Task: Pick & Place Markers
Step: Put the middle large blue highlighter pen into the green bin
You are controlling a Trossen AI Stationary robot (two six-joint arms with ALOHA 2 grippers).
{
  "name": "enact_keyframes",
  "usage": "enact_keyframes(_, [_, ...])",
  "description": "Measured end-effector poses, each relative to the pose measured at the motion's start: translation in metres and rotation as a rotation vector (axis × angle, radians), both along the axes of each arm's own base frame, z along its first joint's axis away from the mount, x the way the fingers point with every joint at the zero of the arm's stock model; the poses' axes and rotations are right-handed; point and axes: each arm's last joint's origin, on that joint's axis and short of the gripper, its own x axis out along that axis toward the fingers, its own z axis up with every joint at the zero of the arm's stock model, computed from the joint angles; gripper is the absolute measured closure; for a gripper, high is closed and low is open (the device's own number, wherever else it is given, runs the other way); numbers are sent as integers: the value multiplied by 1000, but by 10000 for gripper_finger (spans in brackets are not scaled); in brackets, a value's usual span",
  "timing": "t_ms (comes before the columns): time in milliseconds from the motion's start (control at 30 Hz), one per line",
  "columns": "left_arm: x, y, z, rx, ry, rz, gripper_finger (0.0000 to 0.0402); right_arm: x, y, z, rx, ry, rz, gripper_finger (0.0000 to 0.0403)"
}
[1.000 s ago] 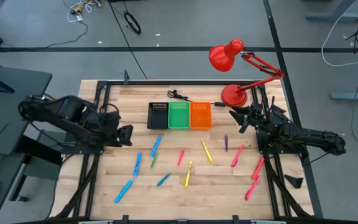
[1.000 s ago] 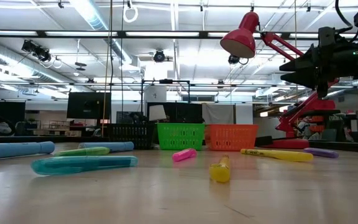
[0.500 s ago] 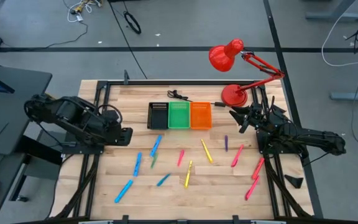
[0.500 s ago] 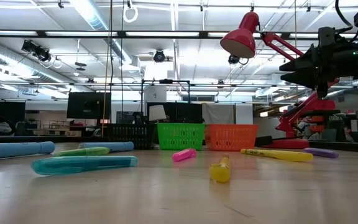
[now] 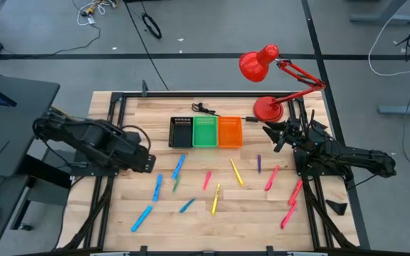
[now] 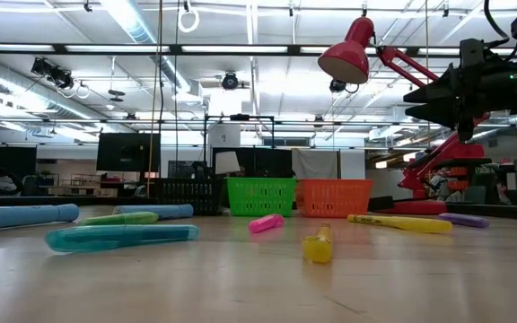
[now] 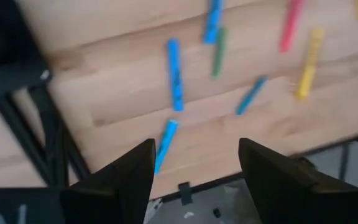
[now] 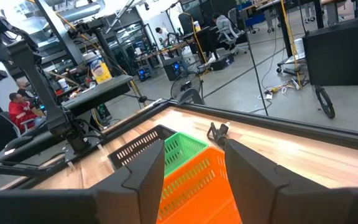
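Observation:
Several markers lie flat and scattered on the wooden table: blue ones (image 5: 178, 166) (image 5: 157, 186) (image 5: 141, 217), a green one (image 5: 175, 183), yellow ones (image 5: 216, 199) (image 5: 237, 173), a purple one (image 5: 259, 163) and pink ones (image 5: 271, 178) (image 5: 295, 192). My left gripper (image 5: 148, 162) hovers open above the table's left part, pointing steeply down, left of the blue markers (image 7: 175, 84); nothing is between its fingers (image 7: 194, 168). My right gripper (image 5: 269, 135) waits open and level at the right, aimed toward the bins (image 8: 194, 168).
A black bin (image 5: 181, 132), a green bin (image 5: 205, 132) and an orange bin (image 5: 229, 132) stand side by side at the far middle. A red desk lamp (image 5: 260, 62) rises from its base (image 5: 267, 108) at the far right. Bare wood lies at the near middle.
My left gripper has tipped more steeply downward and shifted a little toward the table's near edge and the blue markers, staying open. The markers have not moved.

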Motion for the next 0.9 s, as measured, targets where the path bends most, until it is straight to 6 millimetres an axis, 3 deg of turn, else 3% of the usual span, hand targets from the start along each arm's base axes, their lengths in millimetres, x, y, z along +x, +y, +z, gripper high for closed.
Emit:
enact_keyframes(267, [0, -3, -36, -40, 171, 91, 165, 0, 0, 0, 0, 0, 0, 233])
enact_keyframes(900, [34, -22, -121, 6, 217, 123, 165, 0, 0, 0, 0, -1, 0, 233])
